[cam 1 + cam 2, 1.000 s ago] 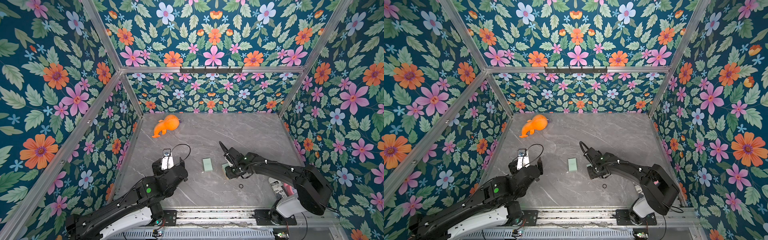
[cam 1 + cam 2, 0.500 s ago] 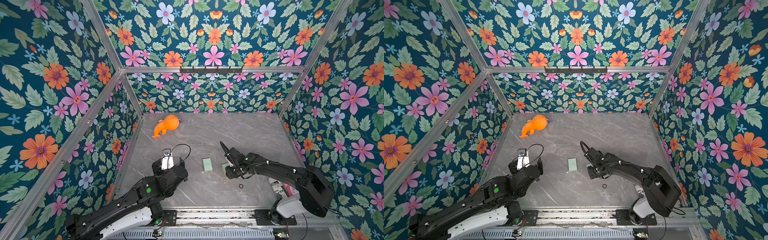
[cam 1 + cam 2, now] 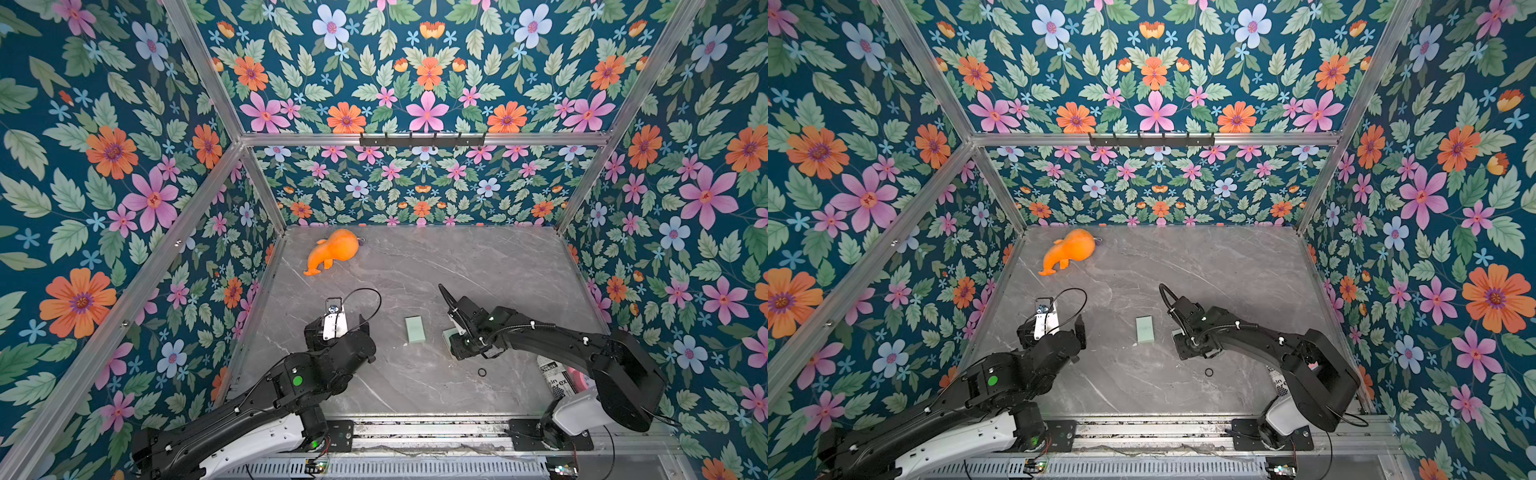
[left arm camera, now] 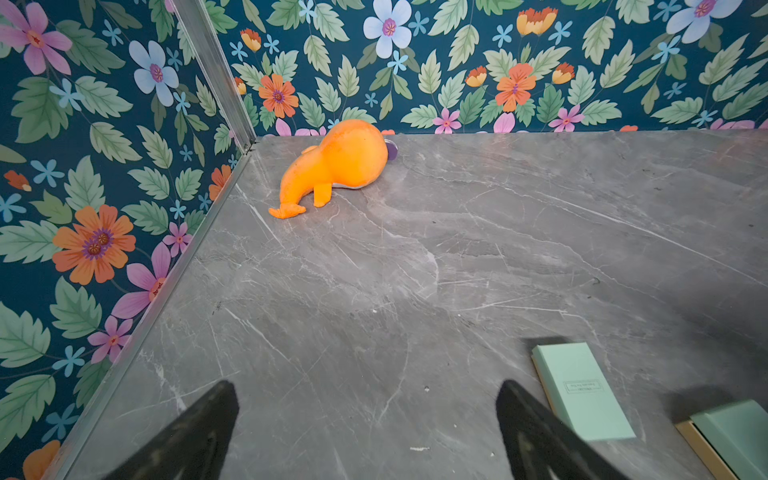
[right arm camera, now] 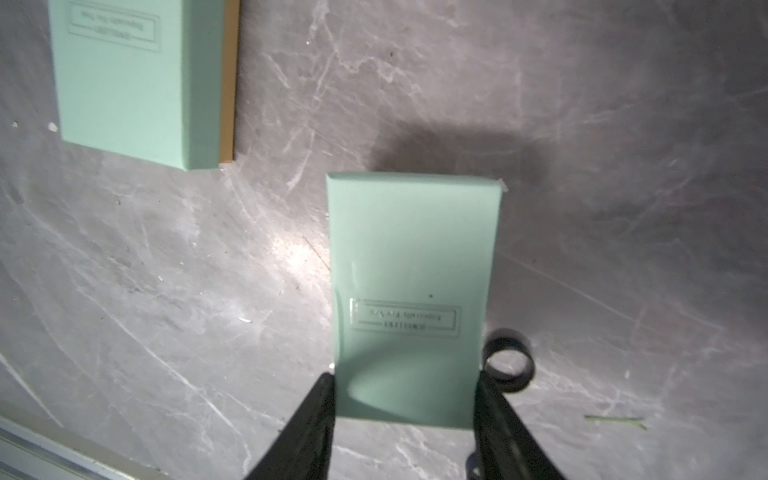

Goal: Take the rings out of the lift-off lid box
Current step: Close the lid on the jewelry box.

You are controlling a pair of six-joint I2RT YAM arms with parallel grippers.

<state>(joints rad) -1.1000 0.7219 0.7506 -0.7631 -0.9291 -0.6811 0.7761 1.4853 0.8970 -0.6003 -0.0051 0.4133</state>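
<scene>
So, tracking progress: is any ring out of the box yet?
Out: one black ring lies on the table beside the mint-green box the right gripper clamps. Others: cannot tell.

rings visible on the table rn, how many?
1: black ring on the table close by the mint-green box held in the right gripper. Others may be hidden inside or under it.

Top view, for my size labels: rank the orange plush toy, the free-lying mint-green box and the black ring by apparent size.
1. orange plush toy
2. free-lying mint-green box
3. black ring, far the smallest
</scene>
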